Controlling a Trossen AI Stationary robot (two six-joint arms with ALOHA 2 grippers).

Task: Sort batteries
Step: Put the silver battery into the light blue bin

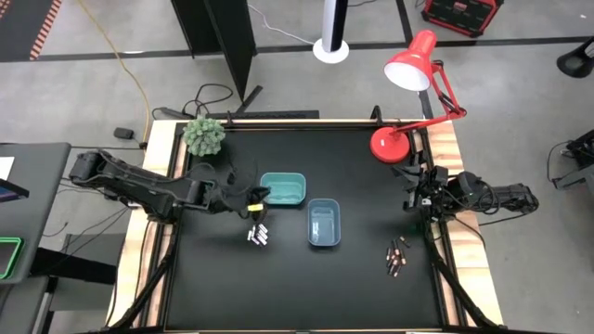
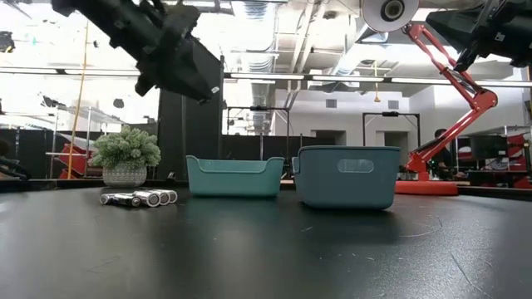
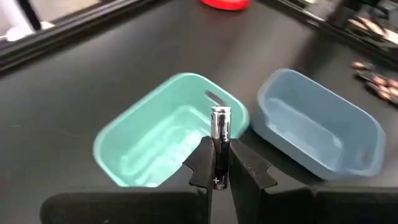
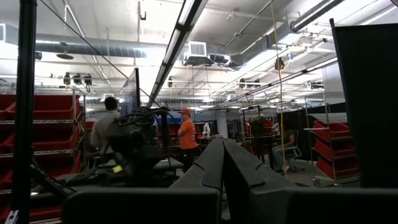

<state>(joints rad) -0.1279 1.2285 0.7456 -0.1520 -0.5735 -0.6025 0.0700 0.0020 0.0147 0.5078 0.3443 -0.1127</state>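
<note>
Left arm stretched in from the table's left edge, almost level, forearm pointing toward the middle. Left gripper (image 1: 252,197) raised above the table top, just beside the near left corner of the teal tray (image 1: 284,188), hanging over the black table (image 1: 362,288). Jaws closed on one silver battery (image 3: 220,146), held upright between the two fingers (image 3: 199,167), its upper half standing free above them, a plus mark visible at its lower end. In the left wrist view, teal tray directly beyond the held battery, blue tray (image 3: 317,127) next to it.

On the table, just below the left gripper, a small group of silver batteries (image 1: 258,235) lying side by side, touching one another, well apart from the trays. Near the right edge, a loose group of dark batteries (image 1: 395,257) with red-pink marks.

Right arm folded at the right table edge, beside the base of the red lamp (image 1: 391,144). Right gripper (image 4: 222,163) pointing level out toward the room, jaws closed together, nothing between them.
</note>
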